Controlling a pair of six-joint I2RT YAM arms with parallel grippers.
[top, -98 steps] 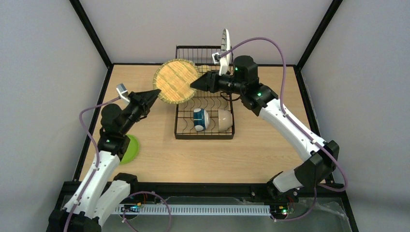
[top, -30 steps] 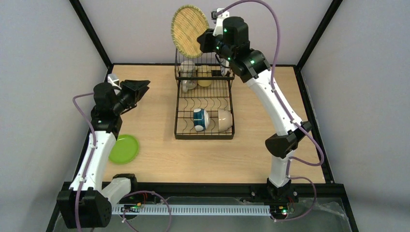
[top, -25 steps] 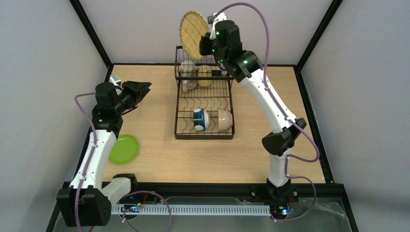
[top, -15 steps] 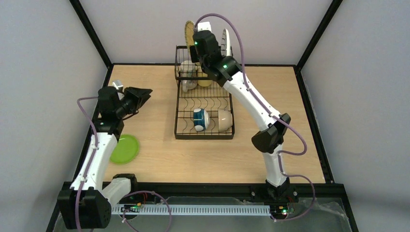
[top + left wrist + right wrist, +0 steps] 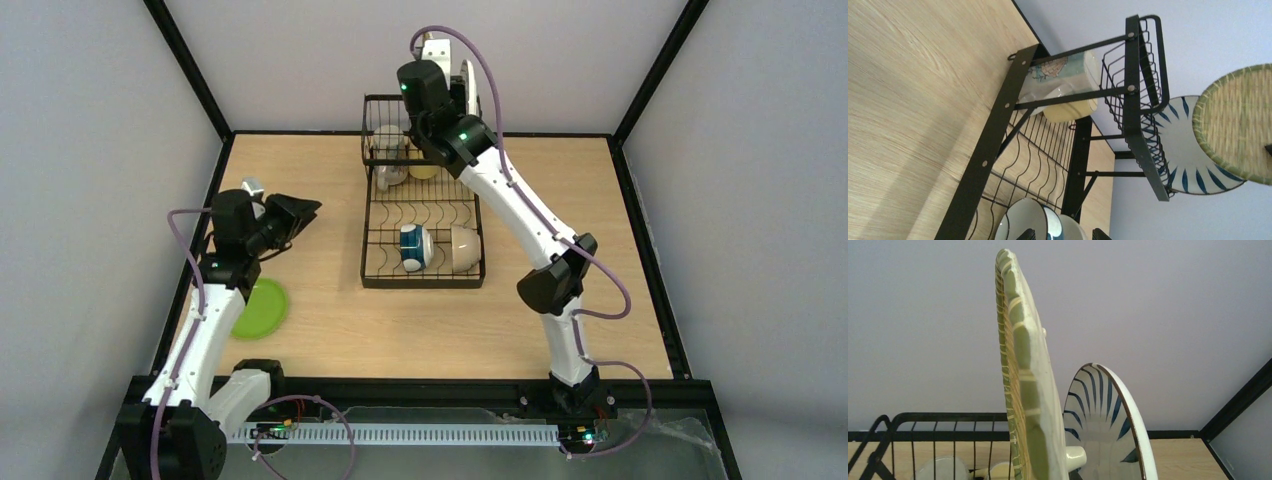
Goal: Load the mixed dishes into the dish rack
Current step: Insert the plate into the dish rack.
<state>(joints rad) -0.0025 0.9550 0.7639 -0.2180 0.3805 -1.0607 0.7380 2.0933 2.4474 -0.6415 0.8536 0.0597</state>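
**Yellow woven-look plate [image 5: 1023, 390] held up over the far end of the dish rack [image 5: 422, 283], green one not loaded yet**

So the right gripper [image 5: 415, 78] was closed on the yellow woven-look plate, as far as I could tell. Its fingers didn't show in its own wrist view, but the plate stood upright and edge-on right in front of that camera. From the left wrist view it hung up by the rack's raised basket section. Just beside it stood the white plate with dark radial stripes [image 5: 1103, 410], also upright at that far end. The two were close, but I couldn't tell if they touched.

The left gripper [image 5: 302, 215] had its jaws apart with nothing between them. It hovered over the table [image 5: 400, 330] to the left of the rack, pointing toward it. The lime-green small plate [image 5: 262, 308] lay flat on the table near the left edge, partly under the left arm's forearm and well apart from the rack.

Inside the rack, the blue-white bowl [image 5: 412, 247] and the white bowl [image 5: 465, 248] lay on their sides at the near end, right next to each other. At the far end by the basket section, the beige mug [image 5: 388, 160] and the yellow mug [image 5: 424, 165] sat side by side.
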